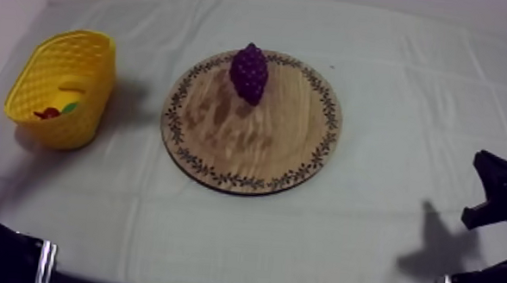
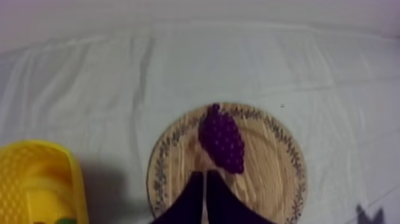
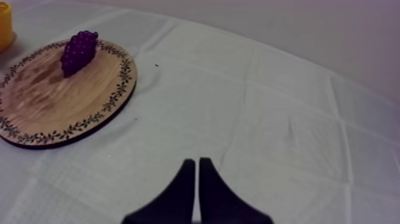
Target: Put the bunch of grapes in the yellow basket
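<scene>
A purple bunch of grapes (image 1: 249, 72) lies on the far part of the round wooden board (image 1: 256, 148) at the table's middle. The yellow basket (image 1: 61, 85) stands at the left, a hand's width from the board. In the left wrist view my left gripper (image 2: 205, 174) is shut, a narrow wedge hovering over the board's (image 2: 280, 173) near side just short of the grapes (image 2: 222, 140), with the basket (image 2: 33, 182) beside it. My right gripper (image 3: 196, 161) is shut over bare cloth, well away from the board (image 3: 53, 107) and the grapes (image 3: 79, 52).
Inside the basket lie a small red fruit (image 1: 47, 112) and a bit of something green (image 1: 70, 106). My right arm (image 1: 502, 196) sits low at the table's right edge. Wrinkled cloth stretches between the board and both arms.
</scene>
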{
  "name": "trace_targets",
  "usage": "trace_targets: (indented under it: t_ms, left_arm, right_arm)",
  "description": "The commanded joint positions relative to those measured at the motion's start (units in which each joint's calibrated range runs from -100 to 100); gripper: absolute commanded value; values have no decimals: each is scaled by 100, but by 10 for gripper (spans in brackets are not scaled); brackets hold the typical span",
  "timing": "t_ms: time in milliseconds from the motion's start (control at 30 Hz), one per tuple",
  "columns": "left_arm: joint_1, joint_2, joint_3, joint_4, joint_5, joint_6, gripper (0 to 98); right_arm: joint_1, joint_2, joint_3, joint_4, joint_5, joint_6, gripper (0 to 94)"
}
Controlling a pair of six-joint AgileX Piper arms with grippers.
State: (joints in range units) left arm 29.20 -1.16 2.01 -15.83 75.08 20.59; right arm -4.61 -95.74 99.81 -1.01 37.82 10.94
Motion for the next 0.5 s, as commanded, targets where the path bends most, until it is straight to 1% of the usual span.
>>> trace_targets:
  t_ms: [0,233,467]
  left_arm:
    - [57,721,-280,16,99,108,0]
    - [222,1955,-1159,66,384,324,0]
    - [284,2801,-1798,173,484,413,0]
  right_arm:
    - [2,-1,-3,1,0,3,4]
    - [2,-1,-3,1,0,3,4]
    - [2,-1,-3,1,0,3,4]
